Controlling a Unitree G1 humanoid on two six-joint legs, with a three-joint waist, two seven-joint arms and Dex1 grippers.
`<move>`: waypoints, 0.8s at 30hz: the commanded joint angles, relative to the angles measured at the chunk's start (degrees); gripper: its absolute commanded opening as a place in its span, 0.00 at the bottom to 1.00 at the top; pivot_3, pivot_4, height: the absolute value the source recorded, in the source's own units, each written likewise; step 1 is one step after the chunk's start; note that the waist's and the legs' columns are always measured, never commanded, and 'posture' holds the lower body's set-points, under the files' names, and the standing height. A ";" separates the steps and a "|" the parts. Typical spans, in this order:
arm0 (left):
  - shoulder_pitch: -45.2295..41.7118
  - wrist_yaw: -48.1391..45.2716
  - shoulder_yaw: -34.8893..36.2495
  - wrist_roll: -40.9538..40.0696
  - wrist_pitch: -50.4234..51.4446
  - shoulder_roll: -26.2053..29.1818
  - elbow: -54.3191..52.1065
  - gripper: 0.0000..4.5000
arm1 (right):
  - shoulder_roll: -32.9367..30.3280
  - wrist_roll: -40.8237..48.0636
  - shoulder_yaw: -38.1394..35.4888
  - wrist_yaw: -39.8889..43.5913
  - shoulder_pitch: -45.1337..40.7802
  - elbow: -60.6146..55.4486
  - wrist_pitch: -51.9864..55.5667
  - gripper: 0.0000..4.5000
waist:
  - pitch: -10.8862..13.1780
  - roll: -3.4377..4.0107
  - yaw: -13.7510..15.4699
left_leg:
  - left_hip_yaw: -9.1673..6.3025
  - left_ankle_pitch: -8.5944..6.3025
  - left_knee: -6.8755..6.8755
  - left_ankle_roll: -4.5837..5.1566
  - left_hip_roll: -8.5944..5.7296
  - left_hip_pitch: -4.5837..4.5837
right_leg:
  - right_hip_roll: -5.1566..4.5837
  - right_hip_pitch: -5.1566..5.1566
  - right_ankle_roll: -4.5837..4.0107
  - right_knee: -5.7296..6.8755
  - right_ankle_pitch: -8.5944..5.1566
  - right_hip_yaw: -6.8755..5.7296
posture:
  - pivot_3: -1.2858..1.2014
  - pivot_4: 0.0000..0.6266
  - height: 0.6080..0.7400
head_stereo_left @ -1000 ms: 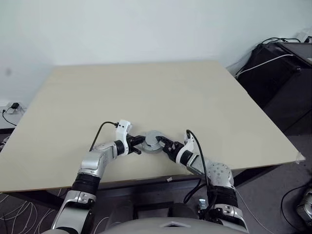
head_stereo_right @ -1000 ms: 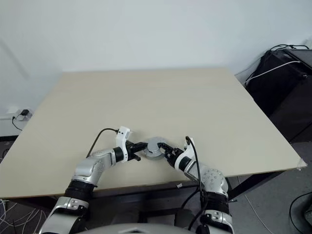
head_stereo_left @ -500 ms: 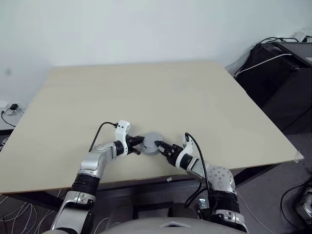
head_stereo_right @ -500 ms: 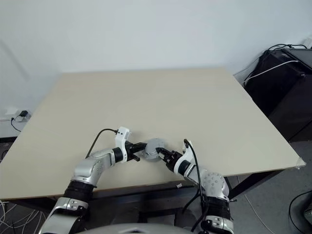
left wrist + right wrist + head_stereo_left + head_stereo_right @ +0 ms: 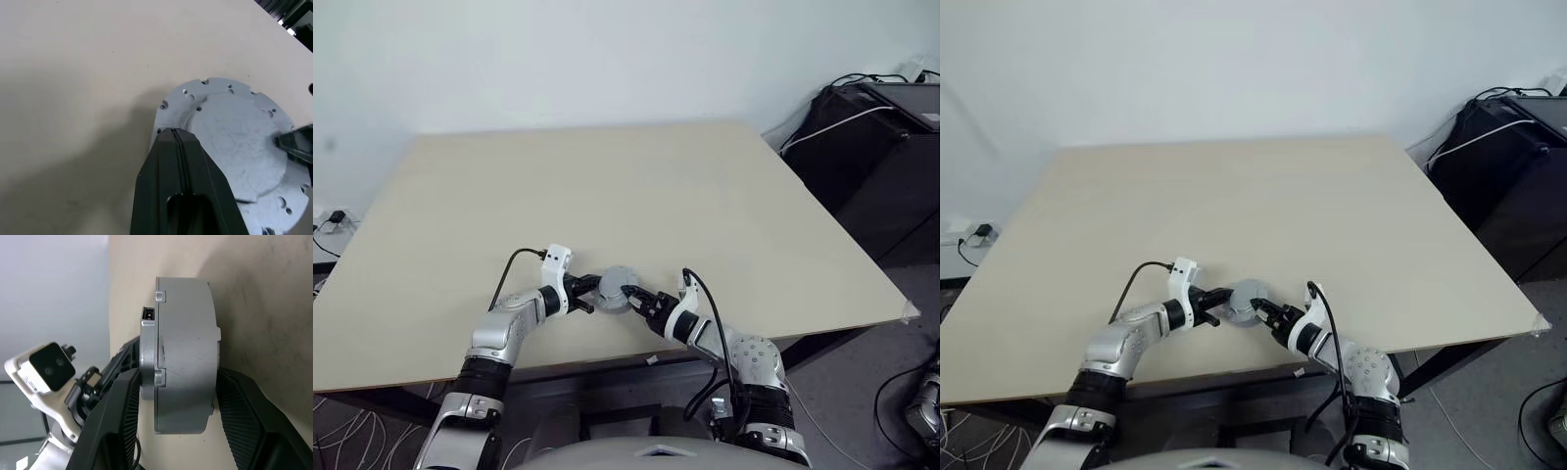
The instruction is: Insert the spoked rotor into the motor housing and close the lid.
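Observation:
Near the table's front edge stands the motor housing (image 5: 188,347), a grey round can. The lid (image 5: 234,142) sits on top of it, a pale grey disc with small holes round its rim and a small black piece (image 5: 148,313) at its edge. The spoked rotor is hidden. My left gripper (image 5: 172,133) is shut, and its tip rests against the lid's rim on the left side (image 5: 589,291). My right gripper (image 5: 178,375) comes in from the right (image 5: 634,297). One of its fingers (image 5: 128,396) presses on the lid's top and the other lies at the housing's base.
The beige table (image 5: 607,186) stretches away behind the housing. Its front edge (image 5: 607,357) lies close below both grippers. A black case with cables (image 5: 876,147) stands on the floor off the table's right side.
My right gripper's fingers have drawn in onto the lidded housing. The left gripper stays shut at the lid's rim. The whole picture has shifted slightly.

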 commanded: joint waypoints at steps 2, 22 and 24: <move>1.38 1.63 2.46 -2.85 -2.15 -1.63 -9.56 0.00 | 3.46 1.19 0.94 -0.78 0.33 -2.10 -0.18 0.46 | 0.01 -0.01 0.09 | 0.00 0.00 0.00 0.00 0.00 -0.08 | -0.01 -0.06 0.00 0.00 0.00 0.01 | 0.52 0.00 1.00; 27.12 9.56 17.83 -36.74 12.03 -12.00 -26.93 0.72 | 3.60 11.08 -1.77 -3.81 -0.07 -9.30 -1.47 0.46 | 0.26 -0.07 0.09 | 0.00 -0.03 0.02 0.00 -0.01 -0.11 | -0.06 -0.03 -0.03 -0.09 -0.03 -0.08 | 0.52 0.00 1.00; 28.75 10.90 18.90 -40.52 13.24 -13.21 -27.00 0.87 | 3.39 12.34 -1.57 -4.40 -0.02 -9.96 -1.19 0.46 | 0.34 -0.08 0.04 | 0.00 -0.09 0.02 -0.11 0.00 -0.11 | -0.05 -0.03 -0.03 -0.09 -0.03 -0.08 | 0.52 0.00 1.00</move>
